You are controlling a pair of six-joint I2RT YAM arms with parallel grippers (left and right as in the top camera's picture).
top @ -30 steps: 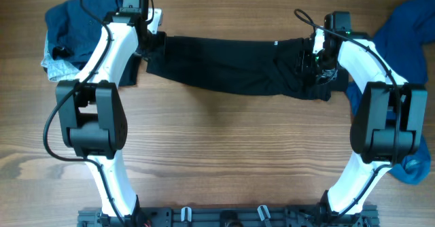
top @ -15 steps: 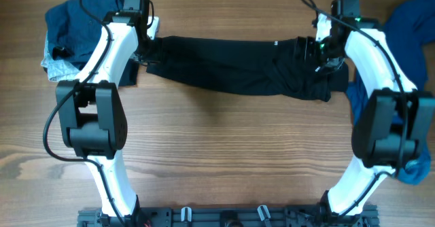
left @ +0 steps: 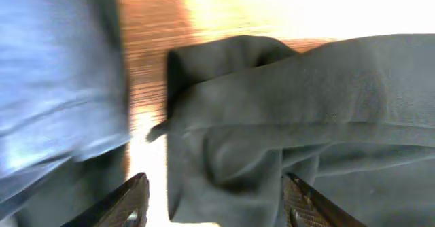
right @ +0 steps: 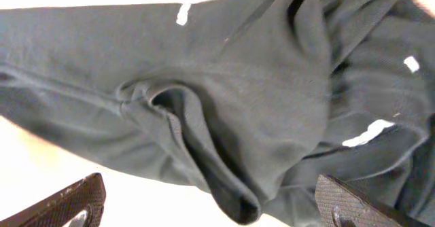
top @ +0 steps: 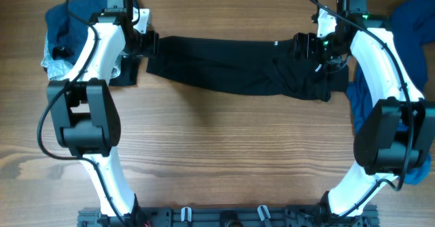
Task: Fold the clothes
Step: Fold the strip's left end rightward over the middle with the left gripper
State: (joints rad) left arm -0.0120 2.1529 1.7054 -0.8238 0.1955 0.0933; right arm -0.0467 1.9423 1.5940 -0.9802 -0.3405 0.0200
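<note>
Black shirt (top: pixel 224 67) laid as a long band across the upper middle of the wooden tabletop (top: pixel 217 152). The left claw (left: pixel 217 201) is shown at the band's left end, fingers held apart, nothing clamped. The right claw (right: pixel 211 203) is likewise spread wide at the bunched right end, where a small white mark (right: pixel 182 13) is seen. A blue garment (top: pixel 411 23) lies at the right edge; folded navy pieces (top: pixel 68 23) lie at upper left.
</note>
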